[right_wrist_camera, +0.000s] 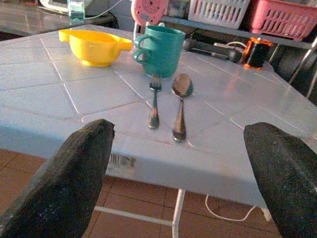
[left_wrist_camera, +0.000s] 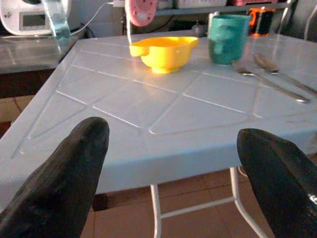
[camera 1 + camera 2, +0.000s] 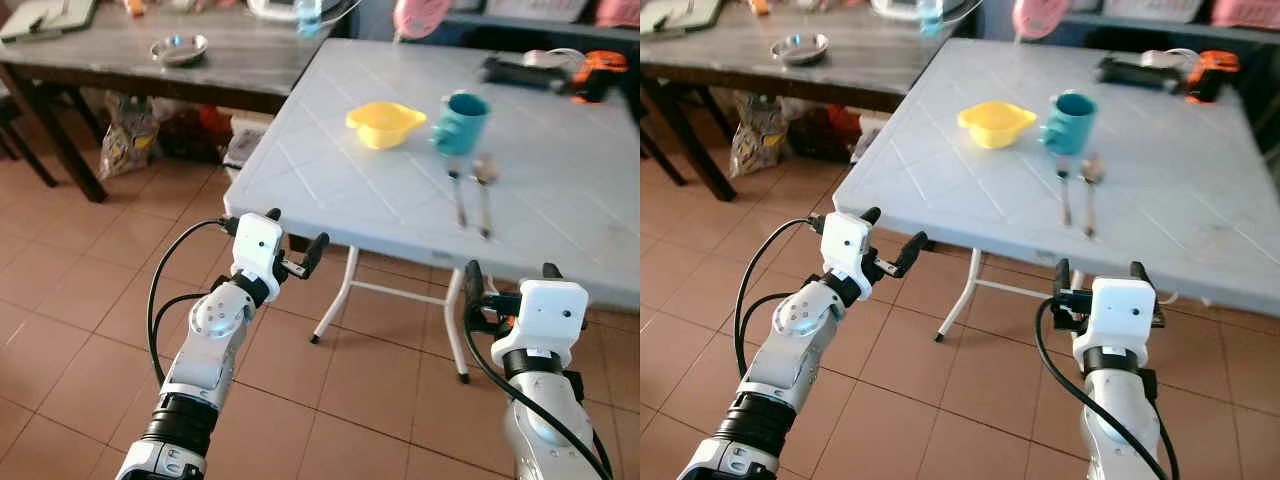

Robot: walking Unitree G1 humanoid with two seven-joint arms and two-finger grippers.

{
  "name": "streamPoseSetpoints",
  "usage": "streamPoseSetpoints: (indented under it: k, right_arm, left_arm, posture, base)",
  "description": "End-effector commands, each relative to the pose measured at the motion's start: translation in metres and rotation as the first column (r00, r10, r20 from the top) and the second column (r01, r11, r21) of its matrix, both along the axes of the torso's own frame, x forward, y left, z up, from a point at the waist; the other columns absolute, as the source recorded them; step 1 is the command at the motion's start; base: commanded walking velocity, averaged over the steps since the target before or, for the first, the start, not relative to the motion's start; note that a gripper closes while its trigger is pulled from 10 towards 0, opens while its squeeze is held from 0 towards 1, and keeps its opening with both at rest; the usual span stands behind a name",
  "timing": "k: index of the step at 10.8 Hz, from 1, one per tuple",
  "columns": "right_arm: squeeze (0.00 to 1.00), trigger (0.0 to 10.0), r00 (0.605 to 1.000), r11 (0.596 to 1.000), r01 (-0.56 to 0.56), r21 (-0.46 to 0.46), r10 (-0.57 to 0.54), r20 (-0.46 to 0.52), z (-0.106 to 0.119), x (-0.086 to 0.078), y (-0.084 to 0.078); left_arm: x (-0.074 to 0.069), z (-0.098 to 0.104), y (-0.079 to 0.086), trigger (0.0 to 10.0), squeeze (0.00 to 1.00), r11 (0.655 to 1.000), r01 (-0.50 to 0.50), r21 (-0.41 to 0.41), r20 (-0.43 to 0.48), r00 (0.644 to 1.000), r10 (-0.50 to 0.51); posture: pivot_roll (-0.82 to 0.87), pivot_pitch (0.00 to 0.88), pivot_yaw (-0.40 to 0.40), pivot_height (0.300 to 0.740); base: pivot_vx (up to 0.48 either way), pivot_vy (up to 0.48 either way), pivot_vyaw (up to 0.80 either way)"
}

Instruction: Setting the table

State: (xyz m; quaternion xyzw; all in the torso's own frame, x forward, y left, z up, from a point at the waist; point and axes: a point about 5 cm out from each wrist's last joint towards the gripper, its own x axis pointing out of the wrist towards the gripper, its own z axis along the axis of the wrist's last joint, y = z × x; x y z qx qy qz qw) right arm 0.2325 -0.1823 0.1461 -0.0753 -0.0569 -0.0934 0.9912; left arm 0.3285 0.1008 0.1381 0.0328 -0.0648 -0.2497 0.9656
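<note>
Jaws: we find both spread and empty, left gripper [image 3: 297,243] and right gripper [image 3: 510,283] short of the table [image 3: 330,190] edge | Items: bowl [image 3: 385,123], mug [image 3: 462,122], fork [image 1: 154,101], spoon [image 1: 181,101] laid mid-table | Step: we judge approach | Next: reach forward to the cutlery.

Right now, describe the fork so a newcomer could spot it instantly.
On the pale blue folding table, find the teal mug beside the yellow bowl. Two utensils lie just in front of the mug; the fork is the tined one nearer the bowl, beside the round-bowled spoon.
</note>
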Motion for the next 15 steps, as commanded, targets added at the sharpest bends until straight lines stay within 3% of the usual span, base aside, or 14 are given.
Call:
streamPoseSetpoints:
  k: [1, 7, 13, 15]
  right_arm:
    - [0.0, 10.0, 1.0, 1.0, 0.001, -0.006, -0.001, 0.008, 0.0021, -0.0011, -0.0005]
    - [0.0, 10.0, 1.0, 1.0, 0.005, -0.011, -0.005, 0.006, 0.001, -0.0015, -0.0006]
    - [0.0, 10.0, 1.0, 1.0, 0.0, -0.008, 0.0, 0.005, 0.0004, -0.0005, 0.0001]
    - [0.0, 10.0, 1.0, 1.0, 0.003, -0.001, -0.003, 0.005, -0.0001, -0.0016, 0.0]
  left_arm:
    - [0.0003, 0.0013, -0.001, 10.0, 0.0, 1.0, 0.013, -0.001, 0.006, 1.0, -0.013]
    - [-0.0006, -0.0001, -0.0035, 10.0, 0.0, 1.0, 0.027, 0.003, 0.001, 1.0, -0.027]
    - [0.0054, -0.0028, -0.0017, 10.0, 0.0, 1.0, -0.02, 0.014, -0.033, 0.999, 0.02]
    - [0.0053, -0.0028, -0.0033, 10.0, 0.0, 1.0, -0.015, 0.006, -0.04, 0.999, 0.015]
  posture:
    - [-0.07, 0.115, 0.044, 0.74]
    - [-0.07, 0.114, 0.046, 0.74]
    - [-0.06, 0.107, 0.047, 0.74]
    - [-0.06, 0.111, 0.049, 0.74]
  base:
    - [0.39, 0.0, 0.0]
    - [0.387, 0.0, 0.0]
    - [0.0, 0.0, 0.0]
    - [0.0, 0.0, -0.59]
